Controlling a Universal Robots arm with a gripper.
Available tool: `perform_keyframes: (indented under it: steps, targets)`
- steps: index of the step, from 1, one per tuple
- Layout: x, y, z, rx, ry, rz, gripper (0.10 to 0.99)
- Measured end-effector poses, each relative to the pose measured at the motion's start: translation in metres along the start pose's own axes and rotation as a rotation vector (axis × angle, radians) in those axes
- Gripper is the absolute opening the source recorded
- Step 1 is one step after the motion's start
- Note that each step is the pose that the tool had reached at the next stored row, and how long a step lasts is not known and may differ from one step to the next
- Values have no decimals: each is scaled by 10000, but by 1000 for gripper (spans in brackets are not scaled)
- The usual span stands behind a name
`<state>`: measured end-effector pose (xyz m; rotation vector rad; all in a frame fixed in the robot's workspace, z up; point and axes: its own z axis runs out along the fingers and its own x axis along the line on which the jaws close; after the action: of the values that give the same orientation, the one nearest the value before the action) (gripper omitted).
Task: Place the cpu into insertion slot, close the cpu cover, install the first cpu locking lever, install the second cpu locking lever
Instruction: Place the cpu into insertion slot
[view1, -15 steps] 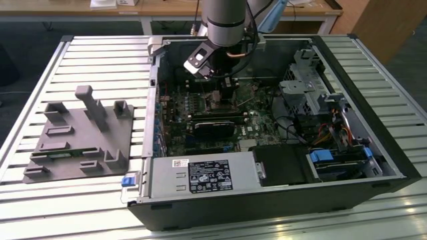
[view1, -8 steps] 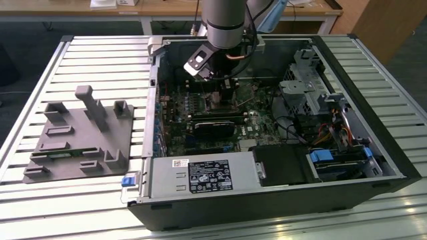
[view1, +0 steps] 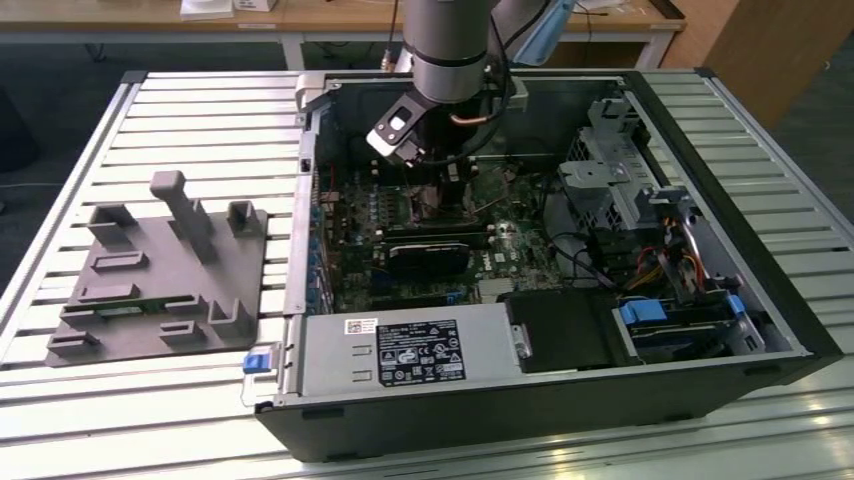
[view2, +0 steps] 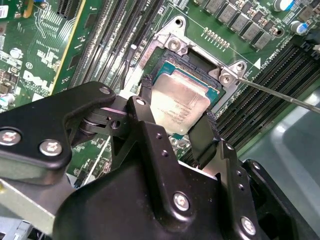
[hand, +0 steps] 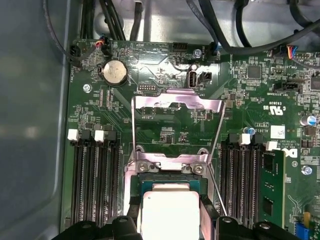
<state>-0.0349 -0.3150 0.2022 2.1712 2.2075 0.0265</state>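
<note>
The gripper (view2: 176, 107) is down over the board inside the case. Its two black fingers (view2: 202, 137) are open on opposite sides of the cpu (view2: 182, 95), not closed on it. The cpu lies pale face up and level over the slot (view2: 165, 65), within the slot's metal rim. Whether it is fully seated I cannot tell.

Just past the slot, on the side away from the gripper, the cover (hand: 200, 106) is swung open on its hinge, and green board shows through its centre window. A thin wire lever runs along each side of the cover; both levers (hand: 133, 130) are unlatched. Black memory slots (hand: 95, 185) flank the slot on both sides. A round coin cell (hand: 114, 72) sits on the board beyond the cover.

In the exterior view the arm (view1: 454, 40) comes down into the open case (view1: 534, 420) at about 12 o'clock of its interior. The grey power supply (view1: 400, 352) lies at 6 o'clock, nearest the camera. A grey fixture (view1: 154, 270) rests on the slatted table (view1: 200, 110) at 9 o'clock from the case, well apart from the gripper.
</note>
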Motion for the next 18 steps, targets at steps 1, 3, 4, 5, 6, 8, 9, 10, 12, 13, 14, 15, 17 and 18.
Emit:
perform_keyframes:
  steps: [1,3,4,5,6,8,9,10,12,13,14,15,17,18]
  targets:
    - [0,0,8,1,-1,9,541]
    - [0,-1,22,9,-1,10,541]
    - [1,-1,30,13,0,10,541]
    - [1,-2,36,16,0,10,541]
    - [1,-2,41,17,0,10,541]
    - [1,-2,49,17,0,10,541]
    - [1,-2,53,18,0,10,541]
    - [1,-3,57,19,0,10,541]
    - [2,-3,66,19,-1,10,541]
    - [2,-3,70,19,0,10,541]
    - [2,-3,74,19,-1,11,541]
    - [2,-3,78,19,-1,12,541]
    - [2,-4,88,21,-1,13,541]
    - [2,-4,92,23,-2,14,541]
